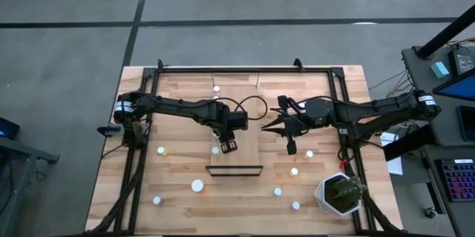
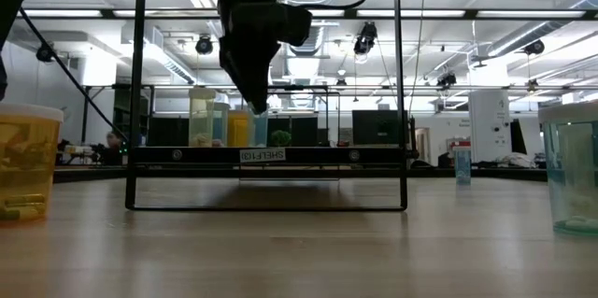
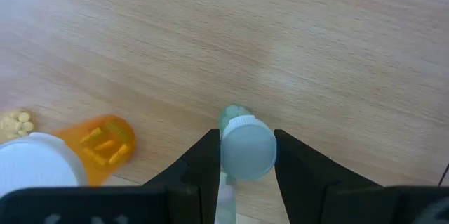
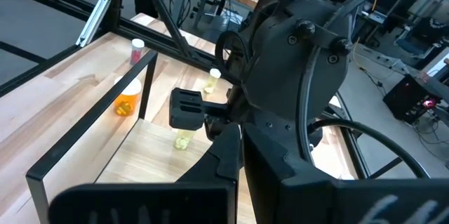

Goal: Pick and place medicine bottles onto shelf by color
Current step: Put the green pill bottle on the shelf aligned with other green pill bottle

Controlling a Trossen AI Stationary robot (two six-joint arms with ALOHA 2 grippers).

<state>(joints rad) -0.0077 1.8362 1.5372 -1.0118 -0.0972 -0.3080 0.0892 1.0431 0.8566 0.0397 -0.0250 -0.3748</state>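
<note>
My left gripper (image 3: 245,175) is over the middle of the shelf (image 1: 249,129), jaws partly closed around a greenish medicine bottle (image 3: 245,147) with a white cap; both fingers (image 3: 200,175) press its sides. From table height the left gripper (image 2: 254,102) hangs just above the shelf with the bottle's greenish base at its tip. On the table left of the shelf stands an orange medicine bottle (image 3: 102,143) holding yellow pills, and just next to that a white cap (image 3: 35,171).

My right gripper (image 1: 266,128) is by the shelf's right edge, jaws fully shut, holding nothing, tips pointing at the left arm.

More white-capped bottles stand on the table: one on the shelf's far end (image 1: 217,88), several near the left edge (image 1: 161,150) and near edge (image 1: 197,186), others right of the shelf (image 1: 294,171). A potted plant (image 1: 343,195) sits at the near right corner.
</note>
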